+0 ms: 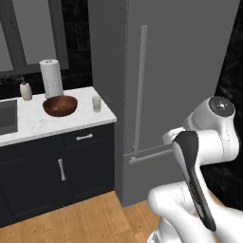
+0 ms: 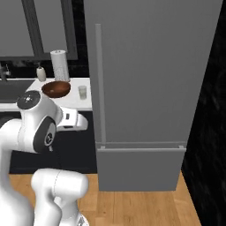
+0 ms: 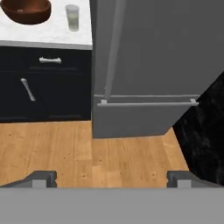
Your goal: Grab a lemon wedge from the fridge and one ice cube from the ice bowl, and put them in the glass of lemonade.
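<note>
The fridge [image 1: 180, 71] [image 2: 150, 66] [image 3: 148, 43] stands shut, so the lemon wedge is hidden. Its long vertical bar handle [image 1: 141, 85] [image 2: 99, 84] [image 3: 114, 43] runs down the door's left side. Left of it, on the white counter [image 1: 57, 124], sit the reddish-brown ice bowl [image 1: 60, 105] [image 2: 56, 88] [image 3: 27, 9] and the glass of lemonade [image 1: 97, 104] [image 2: 82, 92] [image 3: 72, 17]. I cannot make out an ice cube in the bowl. My gripper [image 3: 111, 179] is open and empty, well back from the fridge, over the wooden floor.
A paper towel roll [image 1: 51, 77] [image 2: 59, 64] and a soap bottle [image 1: 26, 90] [image 2: 41, 73] stand behind the bowl, beside a sink [image 1: 5, 116]. Dark cabinets [image 1: 61, 171] run under the counter. A black wall [image 2: 207, 132] flanks the fridge's right side.
</note>
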